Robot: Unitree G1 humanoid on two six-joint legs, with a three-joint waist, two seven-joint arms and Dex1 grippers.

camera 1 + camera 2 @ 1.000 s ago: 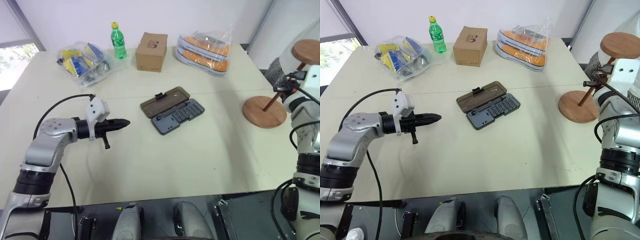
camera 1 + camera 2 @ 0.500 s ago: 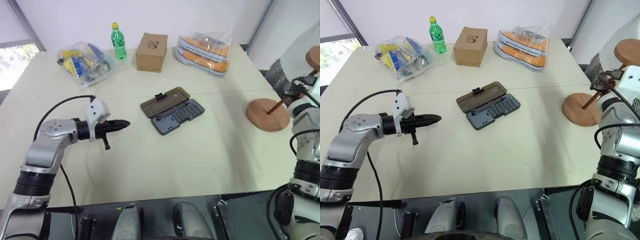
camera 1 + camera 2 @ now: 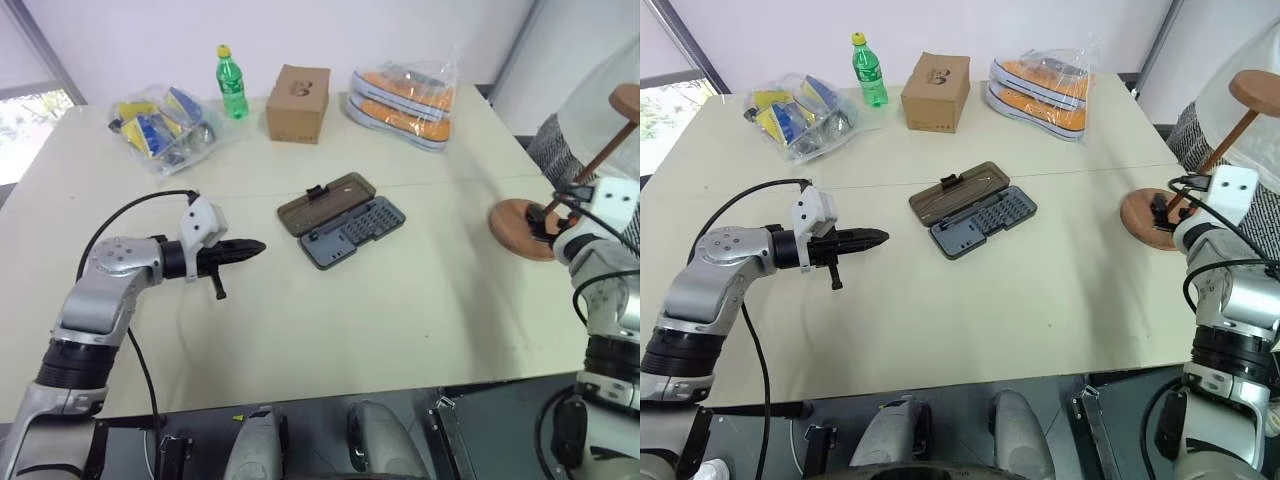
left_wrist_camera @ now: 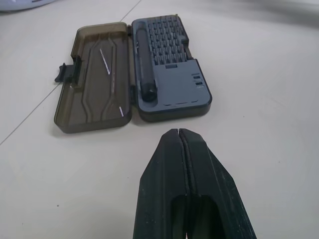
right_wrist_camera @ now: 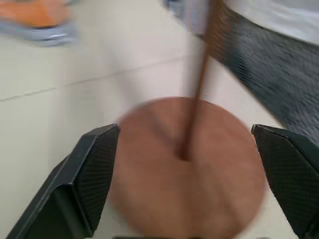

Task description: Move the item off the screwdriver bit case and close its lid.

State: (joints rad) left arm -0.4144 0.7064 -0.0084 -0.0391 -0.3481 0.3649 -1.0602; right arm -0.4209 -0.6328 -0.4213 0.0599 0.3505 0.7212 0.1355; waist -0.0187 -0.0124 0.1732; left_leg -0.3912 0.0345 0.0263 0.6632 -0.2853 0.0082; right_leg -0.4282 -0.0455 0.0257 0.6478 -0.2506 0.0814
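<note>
Stand (image 3: 1155,212): off the case, its base disc on the table's right edge, rod tilted up to the right; right gripper (image 5: 185,149) spread wide with a finger on either side of the base disc, gripping nothing. Case (image 3: 341,220): mid-table, open flat, lid (image 4: 94,83) laid beside the bit tray, nothing on it. Left gripper (image 4: 183,144): clenched empty, near the case, pointing at it. Status: removal done; closing the lid is left.
</note>
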